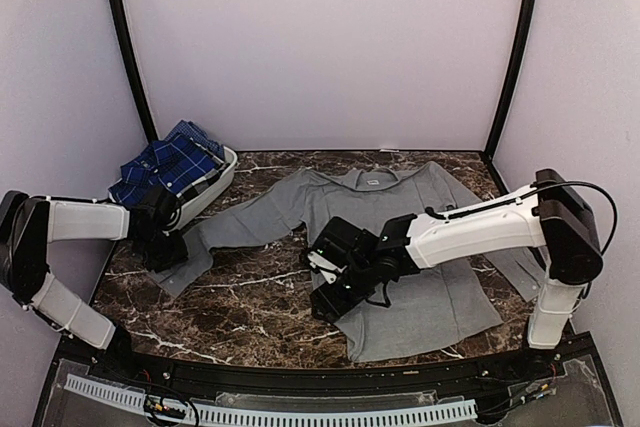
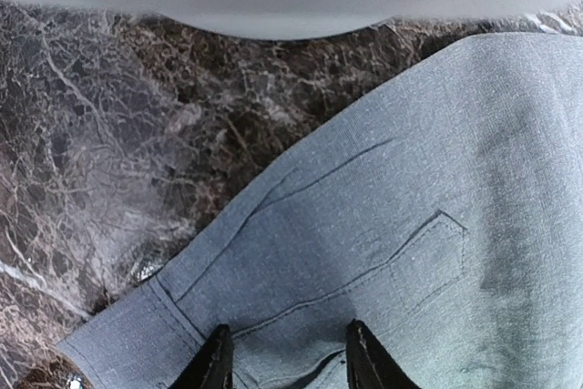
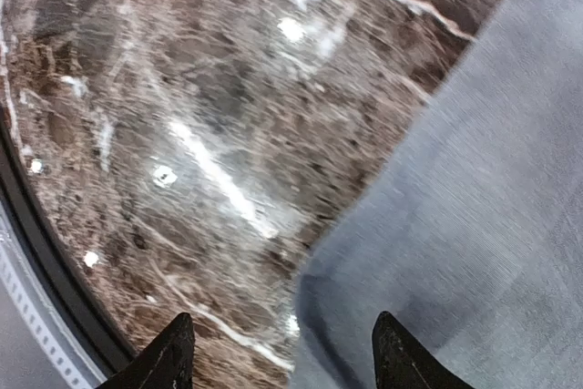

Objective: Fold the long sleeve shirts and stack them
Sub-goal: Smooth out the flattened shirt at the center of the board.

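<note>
Seen from overhead, the grey shirt (image 1: 420, 247) lies spread face-up across the marble table (image 1: 250, 297), collar toward 12 o'clock. The plaid shirt (image 1: 165, 167) sits bundled in the white basket (image 1: 228, 169) at 10 o'clock. The left gripper (image 1: 165, 252) hovers at the sleeve cuff at 9 o'clock and the right gripper (image 1: 328, 297) at the hem corner near 6 o'clock. Bare marble between the two arms gives the only generous folding room, and the basket stands just beside the left claw, so a wide swing there could knock it. In the left wrist view, that gripper (image 2: 290, 339) stands with its jaws apart, holding nothing, over the cuff of the shirt (image 2: 383, 225). A blurred white wall, probably the basket, closes off 12 o'clock. A shallow pinch here could take only the top layer and let the sleeve slide out. In the right wrist view, that gripper (image 3: 282, 334) is likewise parted and empty, straddling the shirt's edge (image 3: 474, 207) where cloth meets stone (image 3: 182, 88). The table's dark rim (image 3: 36, 252) runs close at 8 o'clock, so a bite taken off the edge might miss the cloth, and uneven pulls from the two arms could skew the fold.
</note>
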Available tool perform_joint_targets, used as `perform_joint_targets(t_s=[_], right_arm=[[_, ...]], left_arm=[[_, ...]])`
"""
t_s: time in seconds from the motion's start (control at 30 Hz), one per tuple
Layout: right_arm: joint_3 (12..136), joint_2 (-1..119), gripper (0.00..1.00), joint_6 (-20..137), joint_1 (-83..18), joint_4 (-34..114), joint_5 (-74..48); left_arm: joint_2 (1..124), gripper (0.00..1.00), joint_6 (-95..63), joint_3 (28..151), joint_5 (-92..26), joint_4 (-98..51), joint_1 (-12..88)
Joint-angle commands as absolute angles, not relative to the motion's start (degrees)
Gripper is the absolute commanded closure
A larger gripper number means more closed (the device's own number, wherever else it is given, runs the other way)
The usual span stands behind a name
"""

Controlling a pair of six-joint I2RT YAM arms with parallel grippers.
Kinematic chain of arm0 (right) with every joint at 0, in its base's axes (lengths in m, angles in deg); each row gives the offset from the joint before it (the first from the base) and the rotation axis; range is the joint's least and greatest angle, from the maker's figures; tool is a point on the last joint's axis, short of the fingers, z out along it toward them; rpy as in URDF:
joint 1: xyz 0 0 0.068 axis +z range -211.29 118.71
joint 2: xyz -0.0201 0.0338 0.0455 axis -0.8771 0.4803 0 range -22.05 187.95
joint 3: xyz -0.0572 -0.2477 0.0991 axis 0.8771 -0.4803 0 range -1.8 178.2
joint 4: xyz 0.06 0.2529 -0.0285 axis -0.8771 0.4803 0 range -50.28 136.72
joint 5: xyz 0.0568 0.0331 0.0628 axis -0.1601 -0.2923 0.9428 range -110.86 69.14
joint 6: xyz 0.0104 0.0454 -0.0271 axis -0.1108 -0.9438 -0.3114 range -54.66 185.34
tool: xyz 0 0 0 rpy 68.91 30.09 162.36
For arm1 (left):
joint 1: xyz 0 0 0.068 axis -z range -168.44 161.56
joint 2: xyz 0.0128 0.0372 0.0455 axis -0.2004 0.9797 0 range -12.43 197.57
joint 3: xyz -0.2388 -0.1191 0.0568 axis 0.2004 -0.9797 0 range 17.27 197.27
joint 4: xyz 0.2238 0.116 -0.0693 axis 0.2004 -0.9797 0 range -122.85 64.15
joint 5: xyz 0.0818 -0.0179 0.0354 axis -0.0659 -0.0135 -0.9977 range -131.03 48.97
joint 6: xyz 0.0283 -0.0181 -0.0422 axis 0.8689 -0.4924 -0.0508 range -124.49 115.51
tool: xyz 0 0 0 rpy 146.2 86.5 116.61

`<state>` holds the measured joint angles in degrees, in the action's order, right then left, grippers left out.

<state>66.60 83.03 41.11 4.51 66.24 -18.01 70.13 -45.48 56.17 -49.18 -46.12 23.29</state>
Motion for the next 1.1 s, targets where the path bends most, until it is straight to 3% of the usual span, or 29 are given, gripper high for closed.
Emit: perform_joint_targets(t_s=[0.0, 0.3, 0.5, 1.07], right_arm=[[72.00, 85.30, 0.36, 42.90, 5.53, 66.50, -14.45], [73.53, 84.83, 0.35, 42.75, 5.34, 68.29, -15.79], [68.67, 82.91, 0.40, 43.45, 4.98, 69.64, -16.77], [51.90, 72.04, 0.42, 38.51, 0.42, 61.21, -9.86]], left_arm=[[68.14, 0.59, -45.47, 54.54, -47.05, -49.52, 22.85], [63.52, 0.59, -44.18, 54.79, -42.38, -49.47, 22.89], [60.89, 0.59, -43.53, 55.14, -41.26, -49.98, 22.94], [58.62, 0.58, -45.79, 53.13, -44.09, -51.17, 22.90]])
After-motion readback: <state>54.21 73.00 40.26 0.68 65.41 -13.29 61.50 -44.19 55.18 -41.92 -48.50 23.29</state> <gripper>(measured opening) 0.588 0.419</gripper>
